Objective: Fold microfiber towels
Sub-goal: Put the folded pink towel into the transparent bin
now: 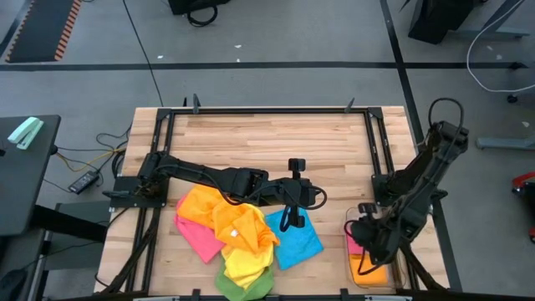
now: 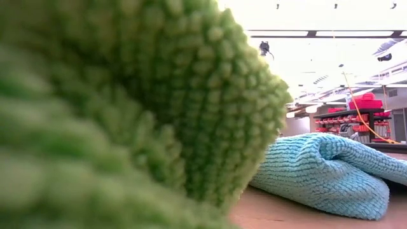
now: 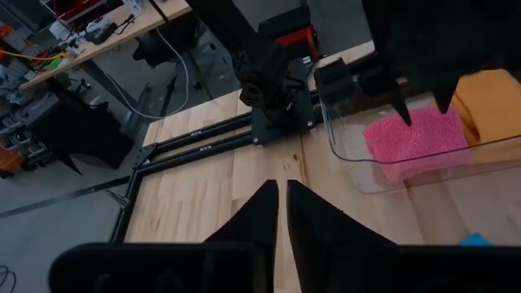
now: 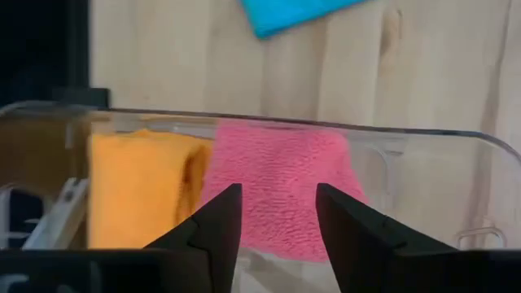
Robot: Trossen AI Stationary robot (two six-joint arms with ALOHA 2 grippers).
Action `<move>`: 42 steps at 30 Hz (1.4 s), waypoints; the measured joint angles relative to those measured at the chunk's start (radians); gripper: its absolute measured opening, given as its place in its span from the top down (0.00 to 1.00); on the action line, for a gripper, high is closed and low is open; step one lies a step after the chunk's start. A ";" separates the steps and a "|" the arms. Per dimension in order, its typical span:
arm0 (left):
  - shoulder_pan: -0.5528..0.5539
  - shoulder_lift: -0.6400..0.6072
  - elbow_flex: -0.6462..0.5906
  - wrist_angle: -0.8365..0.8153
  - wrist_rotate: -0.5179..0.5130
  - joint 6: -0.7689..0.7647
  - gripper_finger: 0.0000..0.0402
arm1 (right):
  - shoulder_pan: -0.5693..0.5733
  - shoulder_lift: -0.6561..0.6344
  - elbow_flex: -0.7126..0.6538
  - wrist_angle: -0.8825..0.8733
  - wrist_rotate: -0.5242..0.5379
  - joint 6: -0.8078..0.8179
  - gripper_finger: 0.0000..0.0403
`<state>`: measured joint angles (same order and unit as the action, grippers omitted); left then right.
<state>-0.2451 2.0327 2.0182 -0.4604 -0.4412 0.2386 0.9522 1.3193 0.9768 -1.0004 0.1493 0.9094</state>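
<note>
Right hand [image 4: 277, 213] hangs spread over the pink towel [image 4: 281, 195] in the bin [image 1: 370, 278] at lower right, empty, and could snag it and undo the fold.

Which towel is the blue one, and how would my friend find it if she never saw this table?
Start at the wooden table and find the heap of bright towels near its front edge. The blue towel lies on the side of that heap nearest the clear bin. It's the only blue cloth there, spread flatter than the bunched orange, yellow, pink and green ones.
</note>
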 joint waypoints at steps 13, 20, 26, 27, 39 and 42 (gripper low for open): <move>0.000 0.000 0.000 -0.001 0.000 -0.001 0.97 | -0.022 0.096 0.000 0.026 -0.045 0.027 0.63; 0.000 0.000 0.000 -0.001 0.000 -0.001 0.92 | -0.016 0.100 -0.067 0.030 -0.161 0.092 0.67; 0.000 0.000 0.000 -0.003 0.000 -0.001 0.95 | 0.007 0.101 -0.180 0.055 -0.322 0.169 0.70; 0.000 0.000 0.000 -0.004 0.000 -0.001 0.96 | 0.007 0.101 -0.189 0.052 -0.350 0.171 0.71; 0.002 0.000 0.000 -0.009 0.000 0.006 0.93 | 0.016 0.096 -0.192 0.039 -0.328 0.141 0.71; 0.002 0.000 0.000 -0.008 0.000 0.007 0.93 | 0.005 0.067 -0.149 -0.014 -0.326 0.135 0.71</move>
<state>-0.2436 2.0331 2.0186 -0.4685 -0.4412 0.2459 0.9574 1.3863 0.8283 -1.0145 -0.1763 1.0443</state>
